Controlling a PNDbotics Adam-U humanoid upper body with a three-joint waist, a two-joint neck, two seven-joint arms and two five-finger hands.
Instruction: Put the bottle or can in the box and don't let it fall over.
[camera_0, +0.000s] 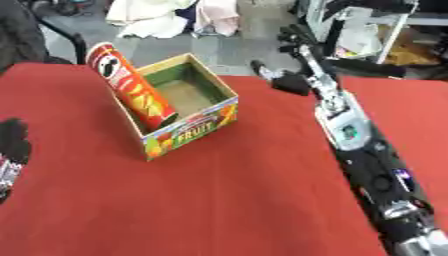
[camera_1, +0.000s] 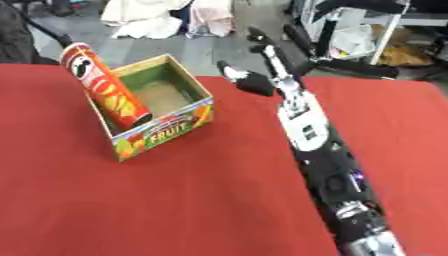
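In the left eye view, a tall red cylindrical can (camera_0: 131, 86) with a printed label and a pale rim at its top leans inside an open cardboard box (camera_0: 188, 131). Its base sits at the box's near-left inner corner and its top tilts out past the far-left rim, so it is not upright. The box is square, with plain green inner walls and a colourful fruit print on its outer face. It stands on a table covered by a smooth red cloth (camera_0: 219, 200). The right hand (camera_0: 293, 55), black with silver joints, is raised beyond the box's right side, well apart from the can; its fingers are spread and straight, grasping nothing. At the lower left edge a dark shape is the left hand (camera_0: 12, 145); I cannot tell how its fingers stand.

In the right eye view, the long right arm (camera_1: 319, 150) runs from the lower right up to the hand, its black casing broken by a white panel and metal joints. The left hand does not show here.
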